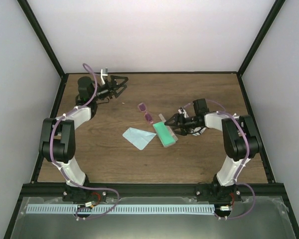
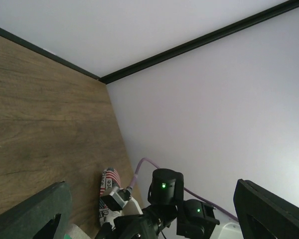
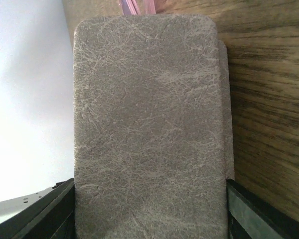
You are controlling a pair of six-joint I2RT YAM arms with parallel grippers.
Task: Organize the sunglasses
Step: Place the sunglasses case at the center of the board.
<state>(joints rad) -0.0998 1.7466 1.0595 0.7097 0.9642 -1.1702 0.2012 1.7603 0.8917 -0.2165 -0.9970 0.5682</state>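
Sunglasses (image 1: 145, 113) lie mid-way across the counter (image 1: 204, 154), just beside the grey case (image 3: 149, 124) at its 11 o'clock. The right fingers (image 1: 171, 121) clamp that case. The left fingers (image 1: 122, 83) gape wide and empty near the far edge at 11 o'clock, with open wood around them.

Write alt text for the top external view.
Right gripper clamps a green-lined case mid-table, with pink sunglasses just beyond it and a light blue cloth to its left. Left gripper hangs open and empty near the far-left corner of the table.
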